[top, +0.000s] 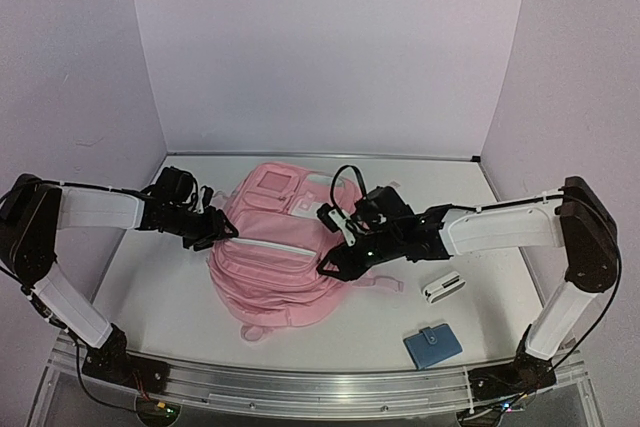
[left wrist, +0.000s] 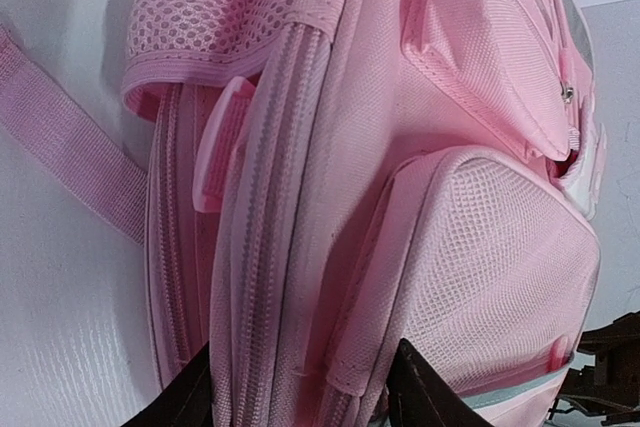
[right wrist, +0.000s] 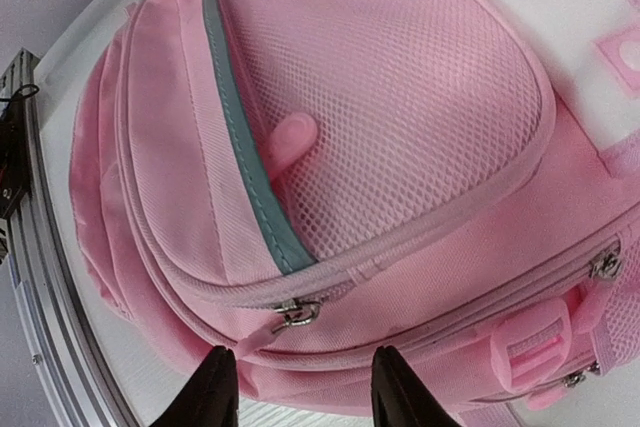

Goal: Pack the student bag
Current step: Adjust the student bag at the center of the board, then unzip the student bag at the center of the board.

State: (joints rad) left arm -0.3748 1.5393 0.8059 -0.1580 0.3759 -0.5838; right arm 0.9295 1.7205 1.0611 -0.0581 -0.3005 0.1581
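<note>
Two tools at one pink backpack on a white worktop.

The left tool [top: 226, 230] has its two fingers apart astride the backpack's [top: 280, 272] zipped side. The right tool [top: 330, 265] has its two fingers apart over the opposite edge. Whether either pinches the fabric, I cannot tell. The one backpack lies flat mid-worktop between the two arms, front pockets up. To its right lie one small white case [top: 443, 287] and one blue wallet [top: 432, 345]. The worktop [top: 165, 292] has one metal rail [top: 300, 387] along its near edge, and pale lilac walls [top: 330, 47] enclose it.
</note>
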